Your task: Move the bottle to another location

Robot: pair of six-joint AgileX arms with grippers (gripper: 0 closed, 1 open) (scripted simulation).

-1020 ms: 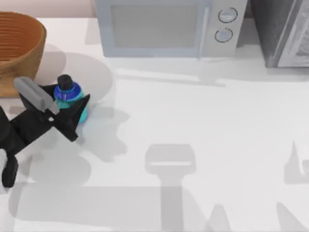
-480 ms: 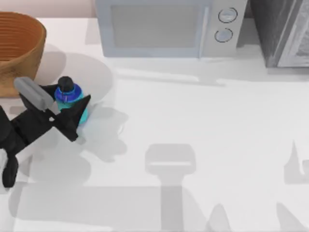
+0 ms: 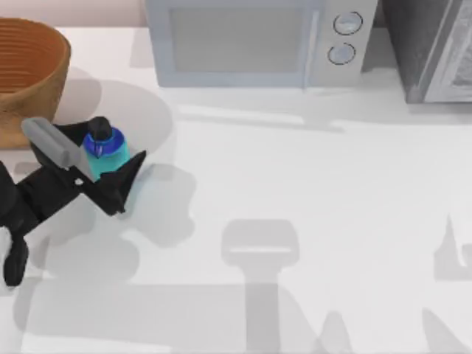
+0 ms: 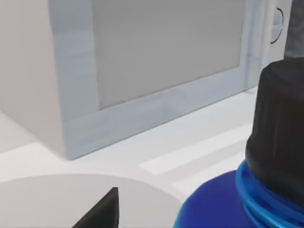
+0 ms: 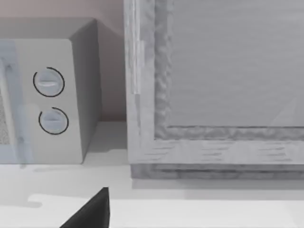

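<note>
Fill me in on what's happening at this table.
The left gripper is open around a small cyan bottle with a black cap, near the top view's left edge, beside a wicker basket. The bottle looks to be standing on the table. A microwave stands at the back.

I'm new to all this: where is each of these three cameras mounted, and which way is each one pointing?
Top view: hangs above the table, looking down; the left arm's pincer is around the bottle beside the basket.
Left wrist view: rides the left arm, facing the microwave past the bottle's cap; one dark fingertip shows.
Right wrist view: rides the right arm, facing the microwave's dials and a grey cabinet; one fingertip shows.
Shared: the microwave appears in all three.
</note>
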